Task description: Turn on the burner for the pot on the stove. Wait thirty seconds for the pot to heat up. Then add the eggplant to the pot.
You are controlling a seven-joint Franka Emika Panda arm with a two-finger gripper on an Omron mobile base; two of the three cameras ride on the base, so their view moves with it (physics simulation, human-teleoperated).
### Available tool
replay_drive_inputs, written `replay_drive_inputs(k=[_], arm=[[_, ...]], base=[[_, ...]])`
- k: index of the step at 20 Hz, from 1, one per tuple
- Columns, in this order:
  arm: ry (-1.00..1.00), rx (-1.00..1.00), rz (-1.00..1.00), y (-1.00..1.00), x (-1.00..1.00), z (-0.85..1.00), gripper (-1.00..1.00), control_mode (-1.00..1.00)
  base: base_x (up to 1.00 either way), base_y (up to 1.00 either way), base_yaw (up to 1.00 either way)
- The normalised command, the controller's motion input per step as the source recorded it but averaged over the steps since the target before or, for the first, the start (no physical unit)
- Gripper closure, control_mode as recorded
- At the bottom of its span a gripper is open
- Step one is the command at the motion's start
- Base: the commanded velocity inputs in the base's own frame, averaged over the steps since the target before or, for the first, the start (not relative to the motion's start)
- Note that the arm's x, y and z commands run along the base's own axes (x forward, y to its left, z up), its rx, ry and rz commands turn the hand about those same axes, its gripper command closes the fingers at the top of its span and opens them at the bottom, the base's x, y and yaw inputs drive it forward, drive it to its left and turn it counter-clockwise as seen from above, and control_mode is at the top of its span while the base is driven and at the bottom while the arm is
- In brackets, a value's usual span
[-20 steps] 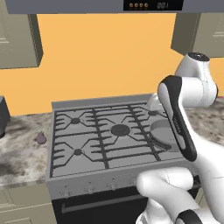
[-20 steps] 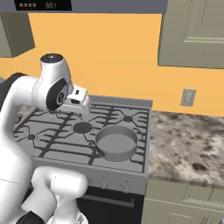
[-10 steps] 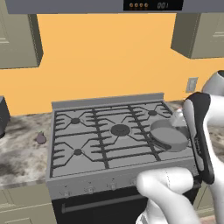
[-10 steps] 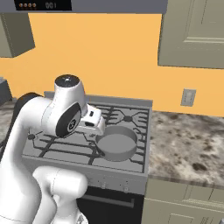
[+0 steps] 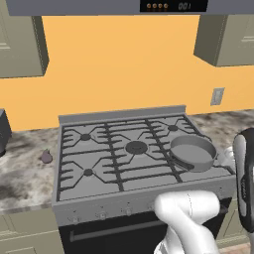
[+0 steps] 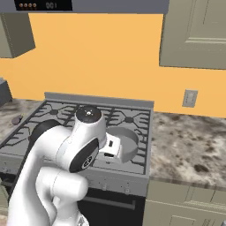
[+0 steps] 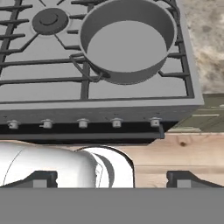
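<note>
Pot [image 5: 192, 152] on stove [image 5: 119, 163] front right, gripper [image 7: 112, 179] spread wide, holding nothing.
Eggplant [image 5: 46, 157] on left counter [image 5: 22, 173], tiny. Burner under pot hidden; knobs [image 7: 83, 123] small, markings unreadable.

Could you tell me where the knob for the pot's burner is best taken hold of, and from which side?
Probably the rightmost knob on the stove front, just below the pot, though that pairing is a guess. It is a small round stub projecting forward, so bring the open tool straight at the front panel, one fingertip on each side of its rim, ready to twist.
</note>
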Motion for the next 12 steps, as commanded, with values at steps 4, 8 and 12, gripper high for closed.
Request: replay_drive_inputs(k=[4, 8, 12], arm=[[-0.04, 0.00, 0.00, -0.47, -0.46, -0.42, -1.00, -1.00], [-0.11, 0.00, 0.00, -0.45, -0.23, -0.29, -1.00, -1.00], [-0.20, 0.00, 0.06, -0.32, -0.01, -0.20, -1.00, -1.00]], base=[[0.00, 0.00, 0.00], [0.00, 0.00, 0.00], [0.00, 0.00, 0.00]])
